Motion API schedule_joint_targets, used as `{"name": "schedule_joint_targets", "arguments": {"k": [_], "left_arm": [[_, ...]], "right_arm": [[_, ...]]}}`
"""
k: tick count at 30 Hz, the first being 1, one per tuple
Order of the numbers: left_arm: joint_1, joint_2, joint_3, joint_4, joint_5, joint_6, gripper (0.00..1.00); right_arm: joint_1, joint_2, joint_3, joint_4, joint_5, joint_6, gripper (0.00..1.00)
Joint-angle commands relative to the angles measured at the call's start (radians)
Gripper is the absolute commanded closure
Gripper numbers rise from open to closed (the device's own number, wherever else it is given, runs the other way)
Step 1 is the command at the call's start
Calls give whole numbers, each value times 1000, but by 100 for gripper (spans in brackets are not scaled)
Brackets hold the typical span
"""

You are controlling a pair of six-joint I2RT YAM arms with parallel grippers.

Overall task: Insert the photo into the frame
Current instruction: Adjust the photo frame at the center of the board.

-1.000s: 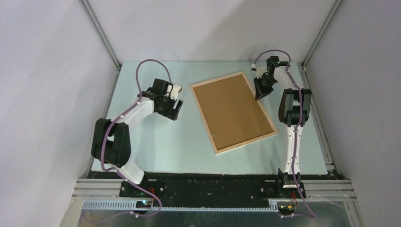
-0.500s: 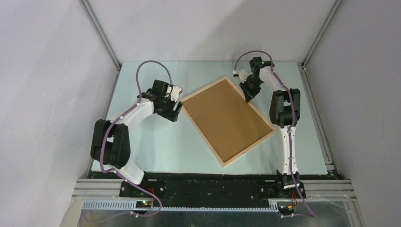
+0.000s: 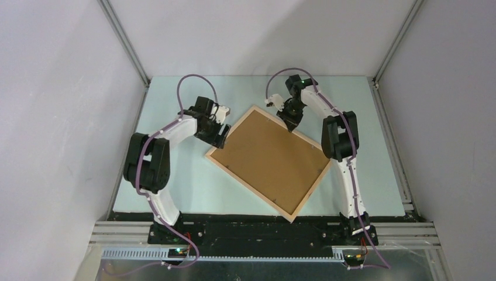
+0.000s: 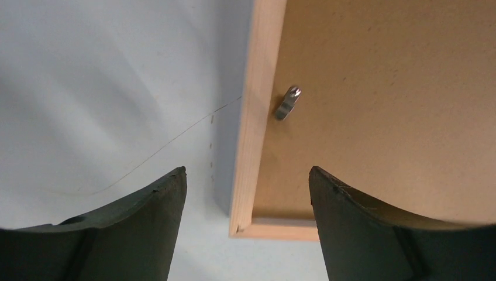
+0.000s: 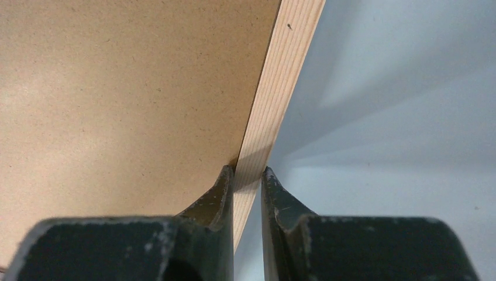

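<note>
The frame point(image 3: 248, 186) lies face down on the table, turned diagonally, its pale wood back edges around a brown backing board point(image 3: 269, 158). My right gripper point(image 3: 290, 123) is shut on the frame's far wood edge point(image 5: 286, 70), one finger on the board side and one outside. My left gripper point(image 3: 221, 133) is open above the frame's left corner point(image 4: 245, 222), not touching it; one finger is over the table, the other over the board point(image 4: 380, 105). A small metal clip point(image 4: 286, 102) sits on the board by the edge. The photo is not in view.
The pale blue table point(image 3: 175, 175) is bounded by grey walls left, right and back, with metal rails point(image 3: 126, 44) at the corners. The arm bases stand along the black near edge point(image 3: 257, 231). A thin scratch or hair point(image 4: 146, 158) lies on the table left of the frame.
My right gripper has moved left along the back, swinging the frame counterclockwise and toward the left. The frame's left corner now lies under my left gripper, which has shifted slightly.
</note>
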Motion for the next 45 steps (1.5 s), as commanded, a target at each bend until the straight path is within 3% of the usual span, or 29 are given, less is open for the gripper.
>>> {"name": "schedule_joint_targets", "arguments": {"k": [1,7,14,21,27,32,45], "left_arm": [[-3,28,38,10,76,7,19],[-19,45,44,11,83,48,21],[-21,68,67,10,32,76,30],[-19,87,51,4,14,97,35],[-19,101,20,0,58,97,51],[-20,73,-26,-5,97,92,55],[-29,-48,-156,-54,216,48,55]], "right_arm": [[38,13,23,-42,-22,-124,100],[54,9,22,-71,-33,-147,100],[70,15,32,-63,-12,-168,100],[78,54,121,-54,-8,-168,100],[81,50,131,25,14,-124,100],[81,45,144,80,37,-94,100],[89,56,158,154,123,-112,82]]}}
